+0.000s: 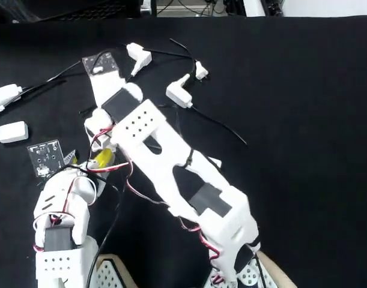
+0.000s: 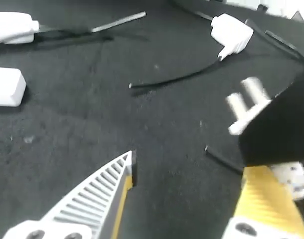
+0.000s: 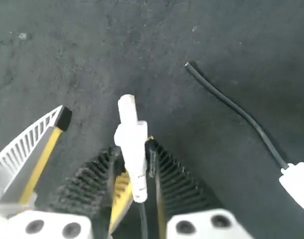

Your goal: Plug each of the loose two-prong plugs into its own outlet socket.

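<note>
- The right gripper (image 3: pixel 133 149) is clenched on a white plug (image 3: pixel 131 134). Its dark ribbed fingers (image 3: pixel 181 184) press the plug's body from both sides, the prongs point away from the wrist, and a thin black cord runs back between the fingers.
- This plug is held over the left part of the black tabletop (image 3: pixel 142 40), about midway between the far and near edges.
- The left gripper (image 2: pixel 191 167) is released, with its white and yellow fingers (image 2: pixel 102 199) spread wide over bare tabletop. Just beside it, the held plug's two prongs jut from a dark mass.
- Three more plugs lie near the far edge, left of or near the middle: one loose plug and two already plugged into sockets. Each one trails a black cord.
- By the left edge lie a far socket (image 1: pixel 4 94) and a near socket (image 1: pixel 12 132), both white and corded. They are well apart from the held plug.
- A small circuit board (image 1: pixel 46 157) lies between the near socket and the left arm (image 1: pixel 63 216).
- The right arm (image 1: pixel 171 162) slants in from the near edge and covers the spot where the two grippers meet.
- The right wrist view shows the grip itself. The left wrist view looks past the prongs to both sockets by the left edge. The high view lays out the sockets and loose plug together.
</note>
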Controlling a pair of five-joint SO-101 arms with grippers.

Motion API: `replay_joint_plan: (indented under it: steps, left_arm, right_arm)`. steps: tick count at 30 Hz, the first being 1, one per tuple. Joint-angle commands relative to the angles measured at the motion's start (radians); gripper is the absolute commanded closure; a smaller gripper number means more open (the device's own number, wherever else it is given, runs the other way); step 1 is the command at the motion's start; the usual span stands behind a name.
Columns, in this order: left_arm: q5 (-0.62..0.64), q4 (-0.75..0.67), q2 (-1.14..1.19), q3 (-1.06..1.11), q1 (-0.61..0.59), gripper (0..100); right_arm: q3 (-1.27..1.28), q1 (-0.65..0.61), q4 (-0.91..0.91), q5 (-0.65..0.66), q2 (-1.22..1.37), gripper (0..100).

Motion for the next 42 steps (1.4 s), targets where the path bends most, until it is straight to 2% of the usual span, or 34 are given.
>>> replay_joint_plan:
  steps: [1,13,23,29,34,38,42]
  left_arm:
    - [0.006,0.023,-0.011,-0.042,0.005,66]
    - [0.009,0.029,-0.011,-0.042,-0.027,66]
    - [0.005,0.029,-0.011,-0.042,-0.019,66]
    - [0.005,0.023,-0.011,-0.042,-0.027,66]
    - [0.005,0.023,-0.011,-0.042,-0.027,66]
    - [0.005,0.023,-0.011,-0.042,-0.027,66]
    - [0.005,0.023,-0.011,-0.042,-0.027,66]
  right_arm:
    - [0.030,0.000,-0.080,-0.011,0.016,98.6]
    - [0.071,0.005,-0.152,-0.009,0.022,98.6]
    - [0.021,0.157,-0.103,-0.002,-0.005,98.6]
    - [0.021,0.180,0.048,0.186,-0.010,98.6]
    - [0.021,0.150,0.184,0.318,-0.012,98.6]
    - [0.039,0.124,0.187,0.396,-0.058,98.6]
    - [0.050,0.029,0.187,0.431,-0.142,98.6]
